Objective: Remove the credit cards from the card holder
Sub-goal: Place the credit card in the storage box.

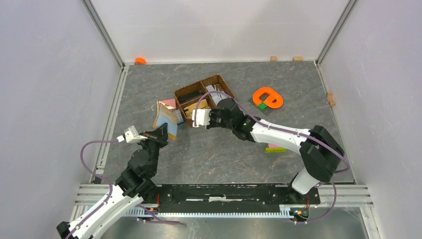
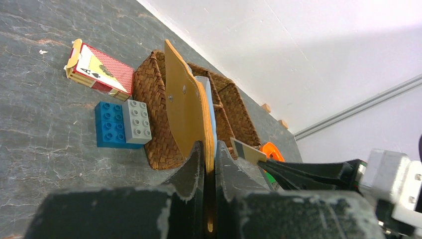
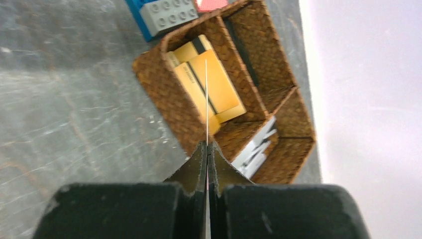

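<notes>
Your right gripper point(image 3: 207, 149) pinches a card point(image 3: 206, 99) edge-on, above the wicker basket point(image 3: 164, 97) compartment where yellow cards point(image 3: 221, 82) lie.

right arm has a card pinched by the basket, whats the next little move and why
Probably open the right pincer and let the card drop. It is held edge-on and seems to be over the basket compartment where yellow cards already lie, while the left pincer holds the card holder upright.
</notes>
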